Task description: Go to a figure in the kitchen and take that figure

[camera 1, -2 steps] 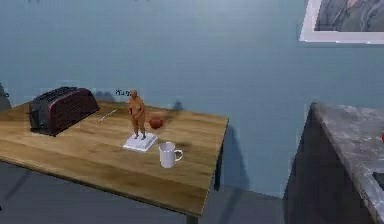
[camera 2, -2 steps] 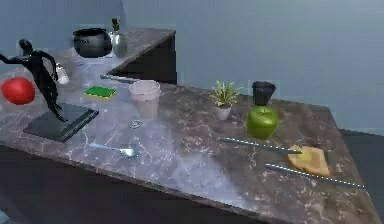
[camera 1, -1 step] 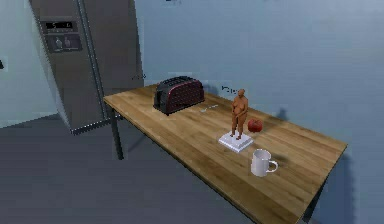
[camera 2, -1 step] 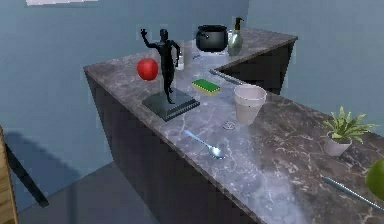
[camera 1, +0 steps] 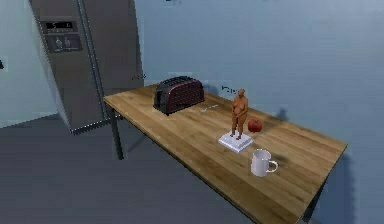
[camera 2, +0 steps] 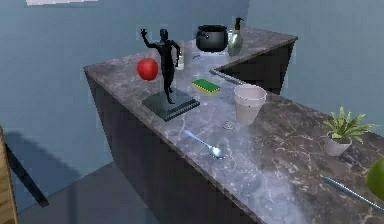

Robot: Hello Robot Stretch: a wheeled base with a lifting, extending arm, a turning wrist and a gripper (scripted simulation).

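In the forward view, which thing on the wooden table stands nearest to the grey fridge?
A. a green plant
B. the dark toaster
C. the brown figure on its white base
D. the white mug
B: the toaster sits at the end of the table beside the fridge, while the figure and the mug stand farther toward the view's right.
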